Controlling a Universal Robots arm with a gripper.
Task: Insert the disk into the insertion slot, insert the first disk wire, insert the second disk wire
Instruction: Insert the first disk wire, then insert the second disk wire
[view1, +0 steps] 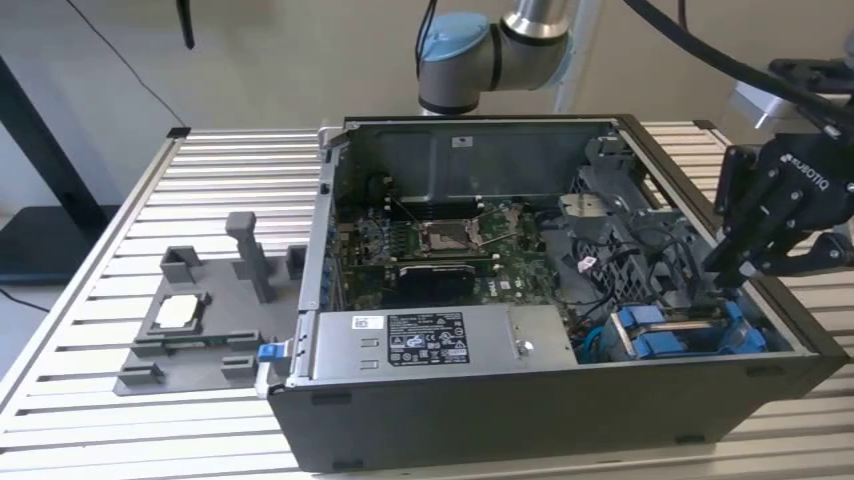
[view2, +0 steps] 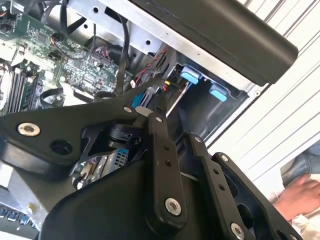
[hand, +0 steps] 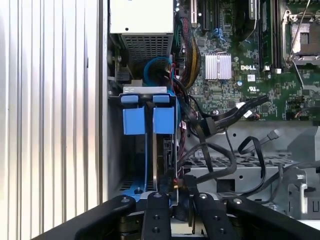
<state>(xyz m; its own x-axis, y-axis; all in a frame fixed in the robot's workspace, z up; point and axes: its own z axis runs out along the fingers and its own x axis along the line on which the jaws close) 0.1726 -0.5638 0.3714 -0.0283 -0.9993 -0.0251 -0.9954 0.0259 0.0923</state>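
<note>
The disk (hand: 164, 120) sits upright in the insertion slot (hand: 145, 90), in the corner of the computer case (view1: 534, 420) beside the grey power box (view1: 441, 345). The gripper (view1: 738, 272) hangs just over it with its jaws drawn together. A black plug (hand: 176, 184) with red and yellow wires lies right at their tips. The case stands on a ribbed metal surface (view1: 227, 180).

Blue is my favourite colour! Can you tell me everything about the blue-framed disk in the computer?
The disk sits down in the insertion slot, in a corner of the computer case next to the power supply box. Mostly its bright blue plastic carrier shows: two flat tabs side by side and a thin rail. Its silver body is nearly hidden. Wires crowd one end, where the gripper hangs.
</note>
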